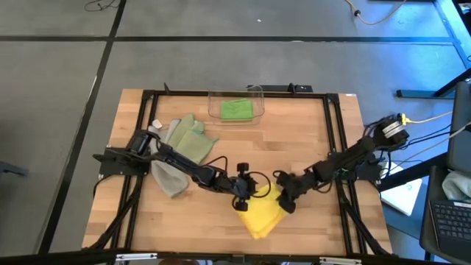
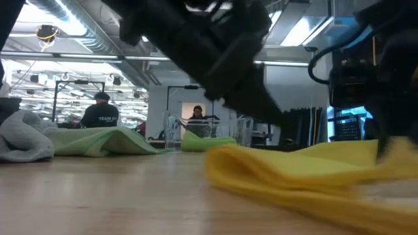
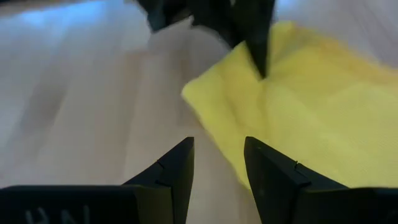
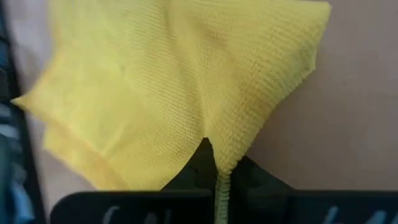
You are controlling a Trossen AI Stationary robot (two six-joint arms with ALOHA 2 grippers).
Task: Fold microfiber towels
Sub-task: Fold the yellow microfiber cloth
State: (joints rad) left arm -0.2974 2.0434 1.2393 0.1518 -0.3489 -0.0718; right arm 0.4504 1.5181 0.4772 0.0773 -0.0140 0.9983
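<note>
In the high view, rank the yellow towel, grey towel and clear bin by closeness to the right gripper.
From the right gripper, shut on a yellow edge:
1. Yellow towel, pinched at the table's front middle.
2. Clear bin, back middle, holding a bright green towel.
3. Grey towel, far left.

Overhead, table-level, two close wrist views

One folded towel (image 1: 262, 215) lies at the table's (image 1: 309, 140) front, two towels (image 1: 180, 143) left, a bin (image 1: 235, 107) behind.

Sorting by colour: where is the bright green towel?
In the high view, the bright green towel lies inside the clear bin at the table's far edge, centre.
</note>
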